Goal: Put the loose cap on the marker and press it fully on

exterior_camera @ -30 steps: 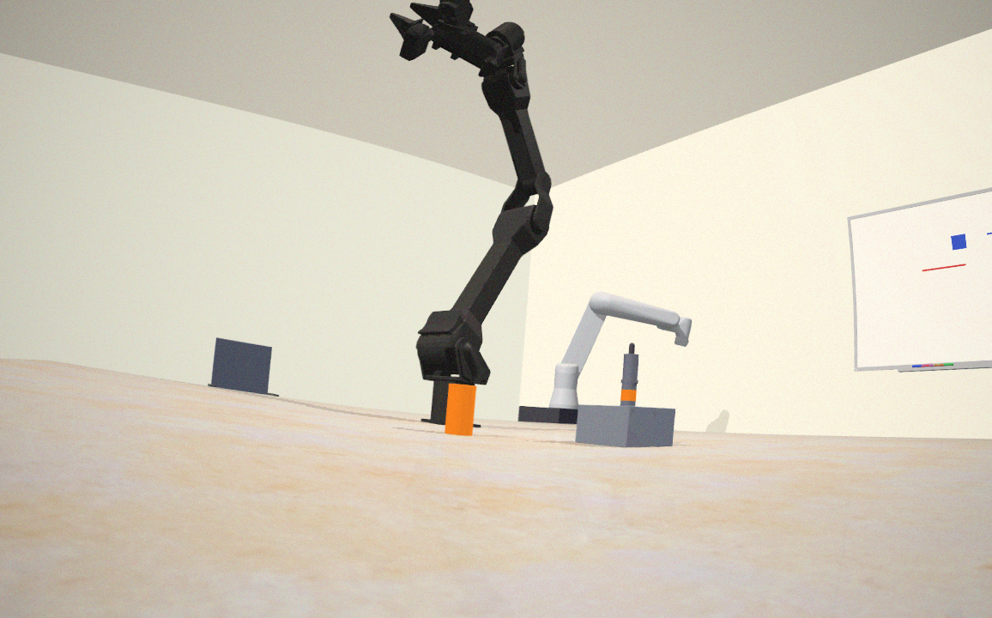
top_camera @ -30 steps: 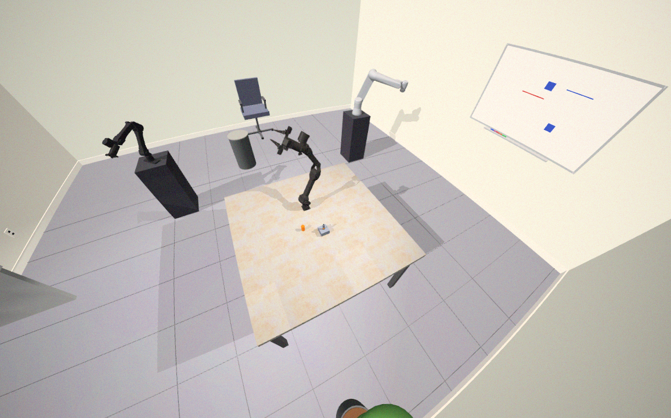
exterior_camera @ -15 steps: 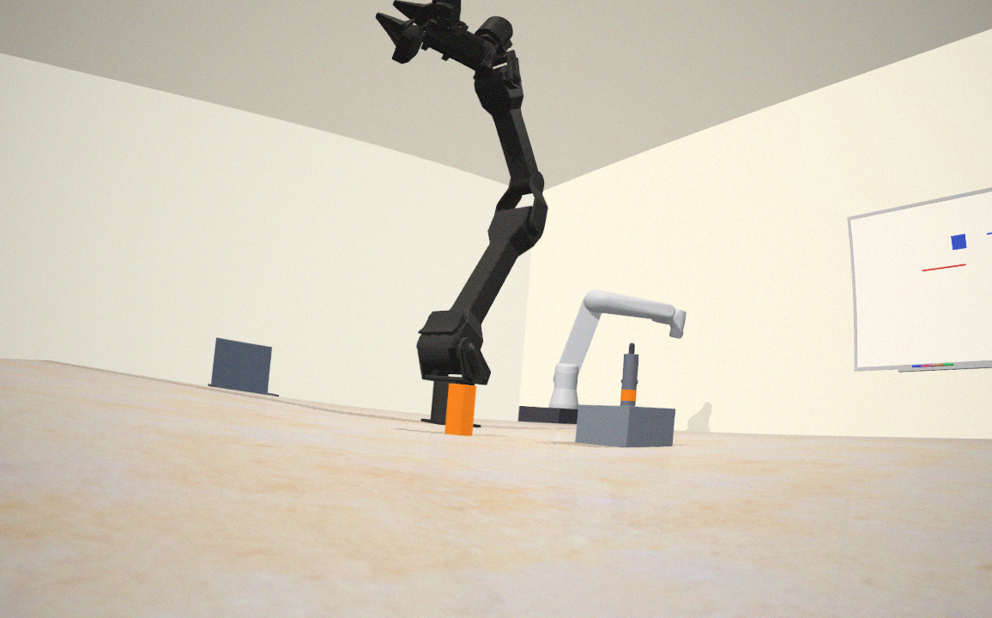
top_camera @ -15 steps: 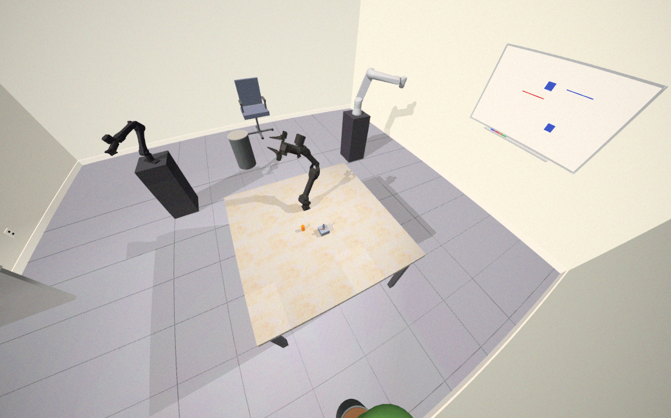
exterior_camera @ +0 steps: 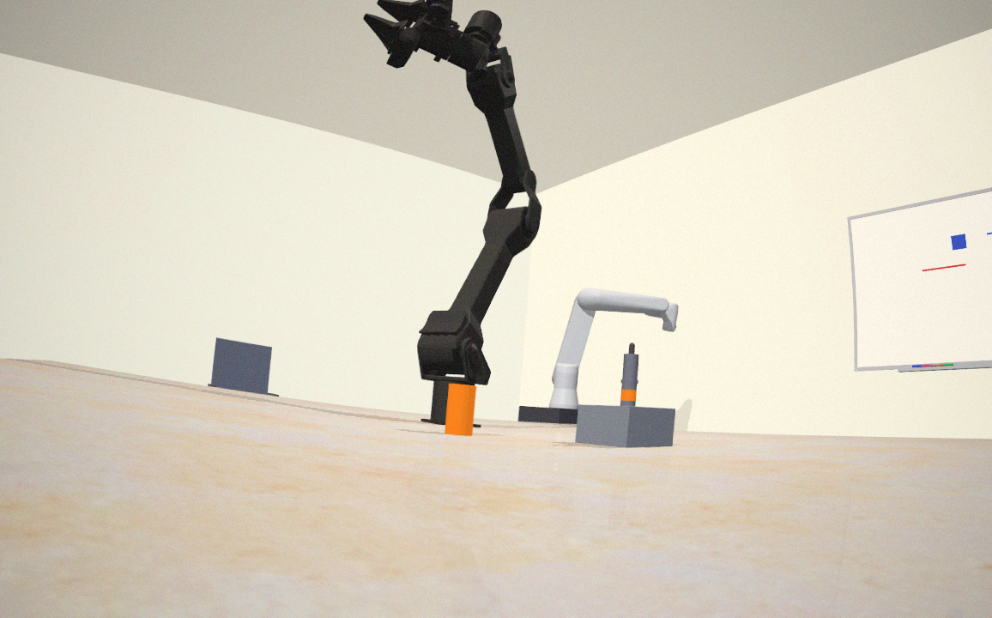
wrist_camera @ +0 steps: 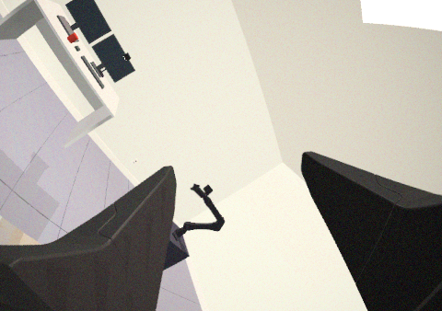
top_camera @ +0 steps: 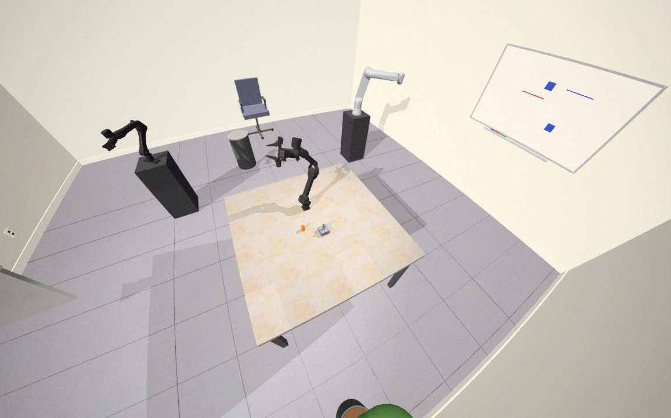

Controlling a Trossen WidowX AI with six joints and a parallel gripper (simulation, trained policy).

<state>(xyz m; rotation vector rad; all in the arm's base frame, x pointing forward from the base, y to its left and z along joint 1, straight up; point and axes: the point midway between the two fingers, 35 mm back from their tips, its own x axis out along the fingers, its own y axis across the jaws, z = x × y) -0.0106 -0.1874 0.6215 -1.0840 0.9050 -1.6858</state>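
Note:
The orange cap (top_camera: 302, 227) (exterior_camera: 459, 409) stands upright and loose on the table (top_camera: 327, 280) (exterior_camera: 330, 522), just left of the grey holder block (top_camera: 324, 233) (exterior_camera: 626, 427). The grey marker (top_camera: 323, 224) (exterior_camera: 628, 374), with an orange band, stands upright in the block, its tip bare. My gripper (top_camera: 274, 152) (exterior_camera: 384, 30) (wrist_camera: 238, 167) is open and empty. It is raised high above the table's far side and points away from the cap and marker, toward a room corner. The wrist view shows neither cap nor marker.
A black arm on a dark pedestal (top_camera: 166, 182) stands left of the table, a white arm on a pedestal (top_camera: 354, 134) behind it. A grey cylinder (top_camera: 241, 149) and a chair (top_camera: 252, 104) stand at the back. A whiteboard (top_camera: 561, 104) hangs on the right wall.

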